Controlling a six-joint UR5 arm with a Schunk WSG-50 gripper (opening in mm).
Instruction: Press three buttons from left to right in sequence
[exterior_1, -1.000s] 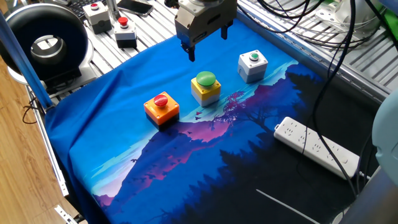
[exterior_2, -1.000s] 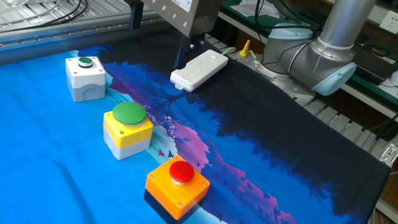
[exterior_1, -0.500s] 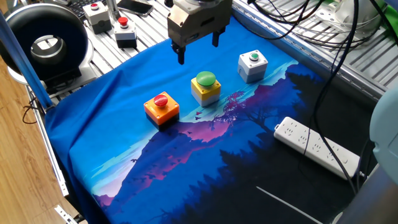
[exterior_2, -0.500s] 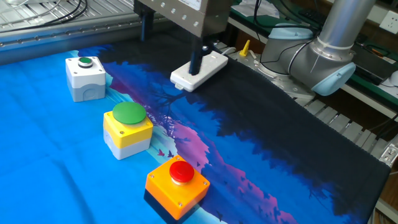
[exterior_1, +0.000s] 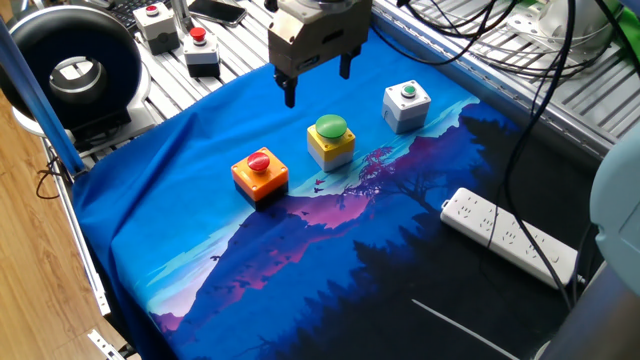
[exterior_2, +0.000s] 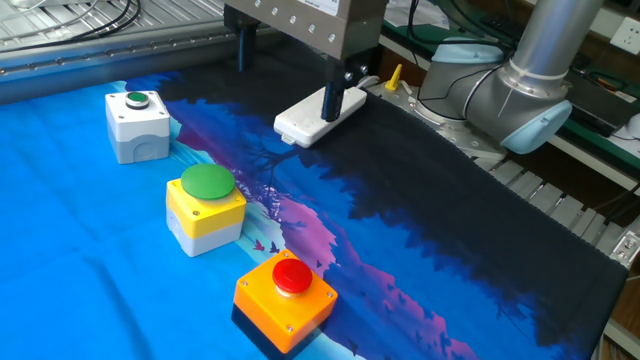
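Observation:
Three button boxes stand in a row on the blue cloth. The orange box with red cap (exterior_1: 260, 172) is leftmost in one fixed view and nearest in the other (exterior_2: 285, 298). The yellow box with large green cap (exterior_1: 331, 141) (exterior_2: 206, 207) is in the middle. The grey-white box with small green cap (exterior_1: 407, 104) (exterior_2: 138, 124) is at the far end. My gripper (exterior_1: 318, 80) (exterior_2: 288, 75) hangs above the cloth behind the yellow box, open and empty, with a wide gap between its two black fingers. It touches no button.
A white power strip (exterior_1: 510, 237) (exterior_2: 320, 112) lies on the dark part of the cloth. A grey box (exterior_1: 157, 25) and a black box (exterior_1: 201, 50) with red caps stand off the cloth at the back. A black round device (exterior_1: 70, 70) sits at the left.
My gripper has shifted sideways above the cloth, from behind the yellow and grey-white boxes toward the orange box's side. The buttons have not moved.

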